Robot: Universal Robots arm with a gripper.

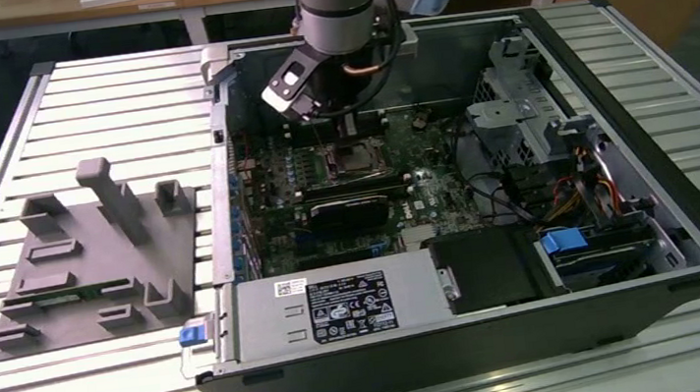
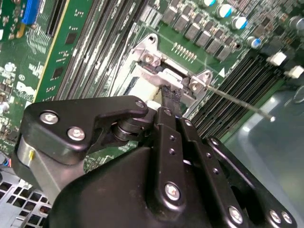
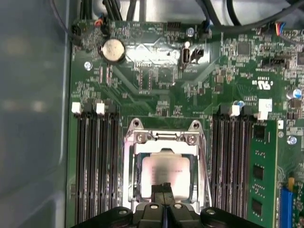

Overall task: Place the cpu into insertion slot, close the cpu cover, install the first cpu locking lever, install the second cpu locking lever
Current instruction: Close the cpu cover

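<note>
A table point(image 1: 114, 94) of silver slats is seen in the exterior view. An open black case point(image 1: 474, 355) is laid on its side on the slats, towards the exterior view's right, with its inside turned upward. A grey plate point(image 1: 82, 276) with raised blocks is laid flat at the exterior view's left, just beside the case.

The exterior view overlooks the computer case point(image 1: 474, 355); both wrist views closely share the insertion slot point(image 3: 164, 137) point(image 2: 154, 66).
</note>
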